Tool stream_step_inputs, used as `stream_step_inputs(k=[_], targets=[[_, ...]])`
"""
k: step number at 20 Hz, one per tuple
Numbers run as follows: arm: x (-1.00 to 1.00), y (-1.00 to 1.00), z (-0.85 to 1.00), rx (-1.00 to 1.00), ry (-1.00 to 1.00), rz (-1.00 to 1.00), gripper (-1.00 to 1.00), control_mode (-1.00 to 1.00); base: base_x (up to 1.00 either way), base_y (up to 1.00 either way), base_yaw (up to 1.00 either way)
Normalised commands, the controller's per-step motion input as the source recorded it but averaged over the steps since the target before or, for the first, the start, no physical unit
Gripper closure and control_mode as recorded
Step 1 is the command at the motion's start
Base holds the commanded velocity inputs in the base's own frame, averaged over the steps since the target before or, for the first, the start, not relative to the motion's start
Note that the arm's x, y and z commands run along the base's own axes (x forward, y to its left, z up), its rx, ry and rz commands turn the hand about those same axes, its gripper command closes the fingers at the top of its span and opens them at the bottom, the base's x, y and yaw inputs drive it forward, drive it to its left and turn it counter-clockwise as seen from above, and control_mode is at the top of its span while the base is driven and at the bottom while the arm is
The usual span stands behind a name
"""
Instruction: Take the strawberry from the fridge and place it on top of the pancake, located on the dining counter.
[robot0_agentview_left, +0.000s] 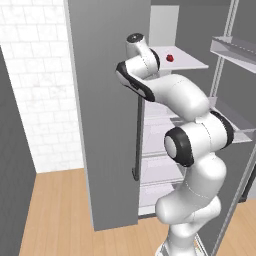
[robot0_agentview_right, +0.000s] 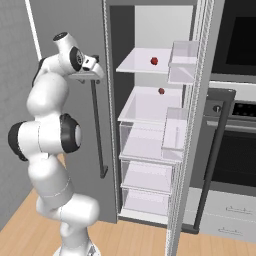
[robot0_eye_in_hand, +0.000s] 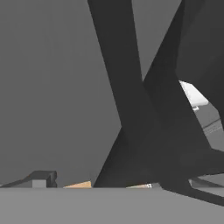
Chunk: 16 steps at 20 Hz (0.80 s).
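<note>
One gripper (robot0_agentview_right: 95, 64), partly hidden behind the arm's wrist, sits at the top of the fridge (robot0_agentview_left: 107, 115) door's dark handle (robot0_agentview_right: 98, 132); its jaws stand wide and hold nothing. Two small red things lie on the upper shelves; the strawberry (robot0_agentview_right: 154, 61) rests on the top shelf (robot0_agentview_right: 142, 62), too small to tell from the other.
</note>
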Motion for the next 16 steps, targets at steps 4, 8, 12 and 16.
stream_step_inputs(k=[4,8,12,16], targets=[[-0.41,-0.16,-0.22,0.03,-0.04,0.00,-1.00,-1.00,0.00,0.00,0.00],[-0.10,-0.06,-0.34,0.01,-0.09,0.00,-1.00,-1.00,0.00,0.00,0.00],[-0.04,-0.09,-0.11,0.02,-0.07,0.00,-1.00,-1.00,0.00,0.00,0.00],[-0.52,-0.40,0.39,0.29,0.02,0.01,-1.00,-1.00,0.00,0.00,0.00]])
